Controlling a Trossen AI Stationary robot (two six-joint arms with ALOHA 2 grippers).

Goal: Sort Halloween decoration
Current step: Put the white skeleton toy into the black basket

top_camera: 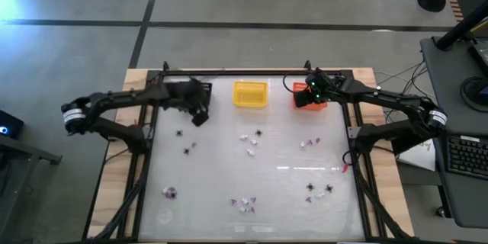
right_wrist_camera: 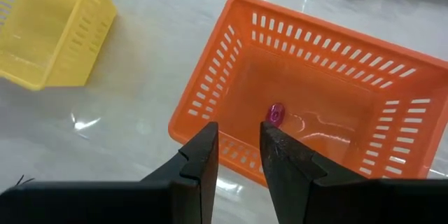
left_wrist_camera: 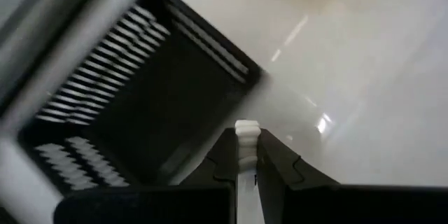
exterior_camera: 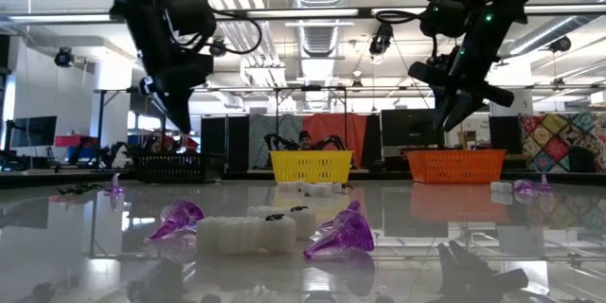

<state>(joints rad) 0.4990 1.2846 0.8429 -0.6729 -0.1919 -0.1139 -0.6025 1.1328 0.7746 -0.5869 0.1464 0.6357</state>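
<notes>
I have the left gripper (left_wrist_camera: 246, 155) pinched on a white bit (left_wrist_camera: 246, 131), a pale ribbed stick whose long axis runs along the fingers, tip pointing out beyond them beside the black basket (left_wrist_camera: 140, 98). My right gripper (right_wrist_camera: 238, 147) hangs over the orange basket (right_wrist_camera: 308, 105), its fingers a narrow gap apart, holding nothing; one small purple bit (right_wrist_camera: 275, 114) lies on that basket's floor. The yellow basket (top_camera: 250, 94) stands between the two. More trinkets (top_camera: 248, 141) are scattered across the table (top_camera: 282, 191).

Overhead and level views share the table (top_camera: 252, 160) (wrists closer).
</notes>
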